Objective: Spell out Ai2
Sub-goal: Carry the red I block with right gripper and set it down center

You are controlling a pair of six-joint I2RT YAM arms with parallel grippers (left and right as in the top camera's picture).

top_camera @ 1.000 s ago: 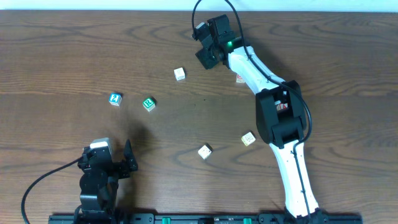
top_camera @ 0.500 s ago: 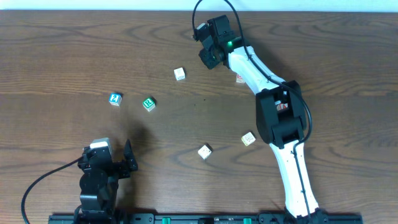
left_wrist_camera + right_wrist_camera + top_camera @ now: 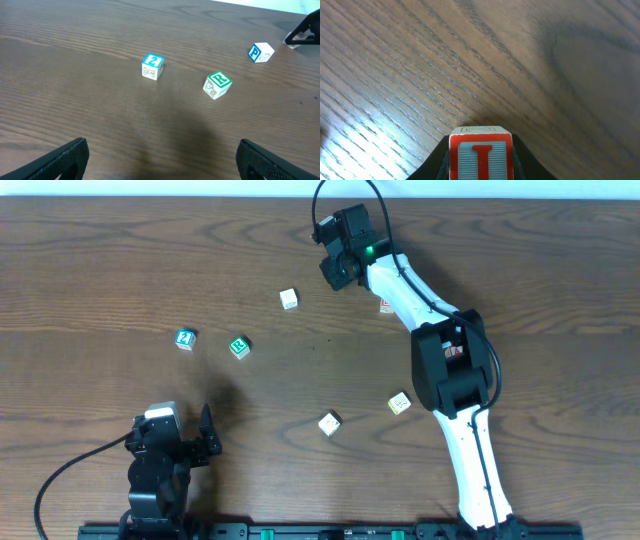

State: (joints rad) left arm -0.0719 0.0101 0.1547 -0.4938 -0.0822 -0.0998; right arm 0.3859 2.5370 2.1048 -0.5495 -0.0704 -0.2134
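Observation:
My right gripper [image 3: 335,272] is at the far side of the table, shut on a red letter I block [image 3: 481,154] held above the wood. A blue 2 block [image 3: 185,339] and a green R block [image 3: 239,347] lie at the left; they also show in the left wrist view, the 2 block [image 3: 152,66] and the R block [image 3: 217,85]. A blue P block [image 3: 289,299] lies further back, also in the left wrist view [image 3: 261,52]. My left gripper [image 3: 205,435] is open and empty near the front edge, well short of these blocks.
Two pale blocks [image 3: 329,423] [image 3: 399,402] lie right of centre near the right arm's base. Another block with red marking [image 3: 386,305] sits partly under the right arm.
My right gripper has shifted slightly up and away from the P block with the I block in it. The left arm has not moved.

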